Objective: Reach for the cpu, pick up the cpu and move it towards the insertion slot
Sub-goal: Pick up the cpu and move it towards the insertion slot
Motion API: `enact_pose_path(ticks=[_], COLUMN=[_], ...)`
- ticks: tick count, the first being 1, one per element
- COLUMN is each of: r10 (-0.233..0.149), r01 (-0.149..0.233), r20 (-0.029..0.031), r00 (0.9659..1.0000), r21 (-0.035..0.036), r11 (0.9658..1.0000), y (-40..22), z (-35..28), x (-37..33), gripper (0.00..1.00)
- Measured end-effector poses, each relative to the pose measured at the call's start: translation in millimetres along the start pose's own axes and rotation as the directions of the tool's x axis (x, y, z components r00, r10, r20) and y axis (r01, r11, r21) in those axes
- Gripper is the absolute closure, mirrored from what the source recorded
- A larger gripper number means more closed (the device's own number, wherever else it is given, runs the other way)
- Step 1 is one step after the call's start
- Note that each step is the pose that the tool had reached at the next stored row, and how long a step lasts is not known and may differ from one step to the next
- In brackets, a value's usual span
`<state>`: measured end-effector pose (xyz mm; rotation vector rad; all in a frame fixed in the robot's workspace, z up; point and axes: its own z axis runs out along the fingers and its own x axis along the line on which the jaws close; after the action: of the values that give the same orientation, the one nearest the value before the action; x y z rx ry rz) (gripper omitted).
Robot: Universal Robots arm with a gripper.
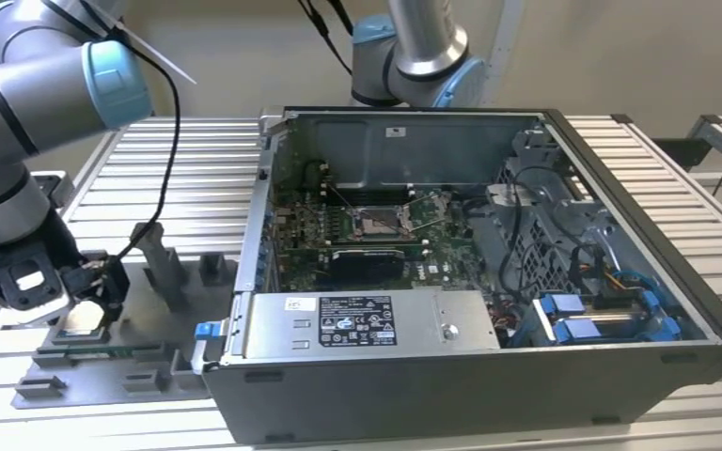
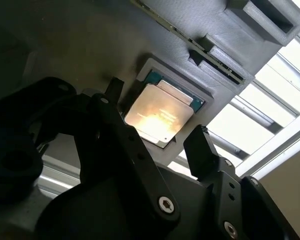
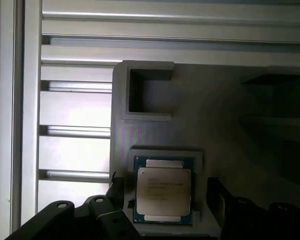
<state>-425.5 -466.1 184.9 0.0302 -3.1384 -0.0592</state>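
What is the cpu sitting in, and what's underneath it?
The cpu lies in a framed recess of the grey tray; the recess floor under it is covered.

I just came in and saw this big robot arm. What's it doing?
The gripper hangs over the cpu, which lies in a pocket of the grey tray. Its fingers are open, one on each side, not gripping yet. The insertion slot is inside the open computer case.
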Motion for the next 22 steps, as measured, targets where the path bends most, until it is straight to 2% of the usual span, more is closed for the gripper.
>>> enact_pose_path(ticks=[10, 11, 22], r10=[-0.002, -0.002, -0.005], r01=[0.002, 0.002, 0.005], r20=[0.0001, 0.0002, 0.0000], r00=[1.0000, 1.0000, 1.0000], r21=[0.0000, 0.0000, 0.0000], r11=[1.0000, 1.0000, 1.0000], y=[0.0, 0.0, 0.0], z=[0.5, 0.5, 0.5], x=[0.1, 0.1, 0.1], gripper=[0.00, 1.00, 1.00])
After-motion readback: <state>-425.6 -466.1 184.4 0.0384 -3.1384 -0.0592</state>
